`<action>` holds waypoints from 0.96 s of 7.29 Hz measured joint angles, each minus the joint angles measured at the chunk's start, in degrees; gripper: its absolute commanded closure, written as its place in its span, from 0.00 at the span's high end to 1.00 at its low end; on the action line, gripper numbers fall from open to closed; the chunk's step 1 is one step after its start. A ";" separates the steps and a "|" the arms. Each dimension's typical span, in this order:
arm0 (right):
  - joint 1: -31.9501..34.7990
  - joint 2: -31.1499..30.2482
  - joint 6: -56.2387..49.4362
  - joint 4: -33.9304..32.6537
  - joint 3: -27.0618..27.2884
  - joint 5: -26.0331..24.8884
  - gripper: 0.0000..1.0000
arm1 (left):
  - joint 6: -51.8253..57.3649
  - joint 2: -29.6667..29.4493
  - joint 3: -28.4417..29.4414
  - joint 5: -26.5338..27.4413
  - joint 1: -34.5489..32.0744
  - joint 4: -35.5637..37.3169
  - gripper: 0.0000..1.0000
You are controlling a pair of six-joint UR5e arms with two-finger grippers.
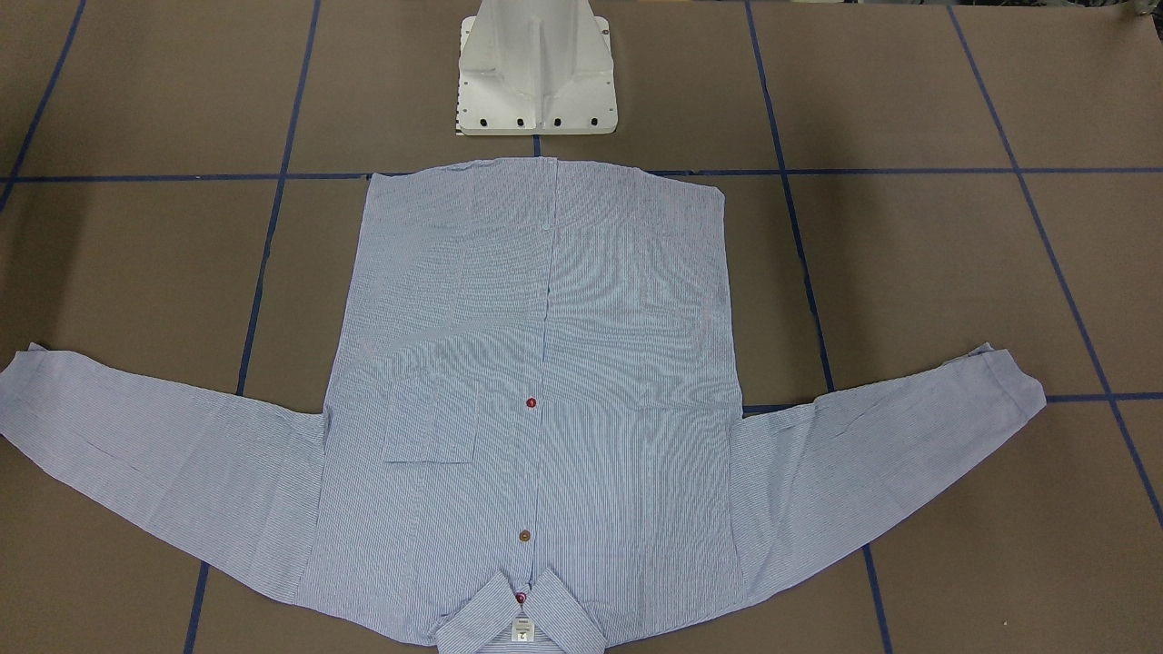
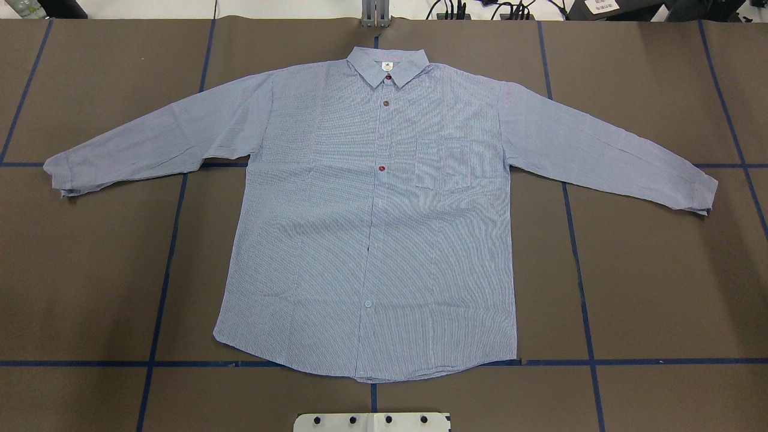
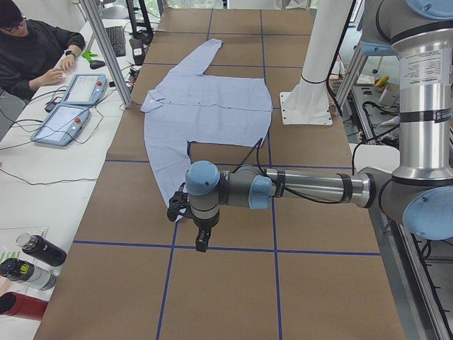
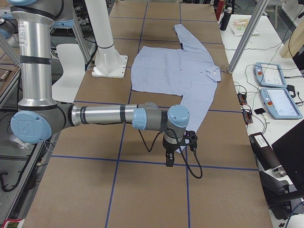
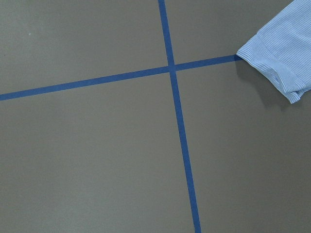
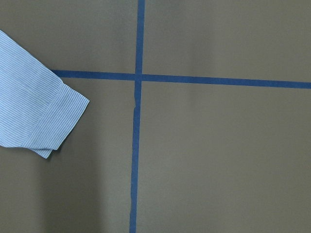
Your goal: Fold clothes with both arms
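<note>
The light blue striped shirt (image 2: 372, 228) lies flat and face up on the brown table, buttoned, with both sleeves spread out; it also shows in the front view (image 1: 545, 363). Its collar points away from the robot. My left gripper (image 3: 202, 237) hangs over the table just past the left sleeve's cuff (image 5: 284, 63). My right gripper (image 4: 169, 159) hangs just past the right sleeve's cuff (image 6: 39, 116). Both grippers show only in the side views, so I cannot tell whether they are open or shut. Neither touches the shirt.
The white pedestal base (image 1: 536, 73) stands just behind the shirt's hem. Blue tape lines (image 2: 174, 240) grid the table. An operator (image 3: 32, 49) sits at a side table with teach pendants (image 3: 71, 106) and bottles (image 3: 32, 258).
</note>
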 measured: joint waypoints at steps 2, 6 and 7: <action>-0.18 0.10 0.05 0.01 0.04 0.02 1.00 | 0.00 -0.13 -0.56 0.06 0.02 -0.02 1.00; -1.37 3.09 0.13 0.36 0.90 1.16 1.00 | 0.00 0.14 -5.25 -0.10 0.11 0.05 1.00; -2.38 4.76 0.26 1.56 0.83 1.13 1.00 | -0.26 -0.67 -6.10 -0.33 0.09 -0.06 1.00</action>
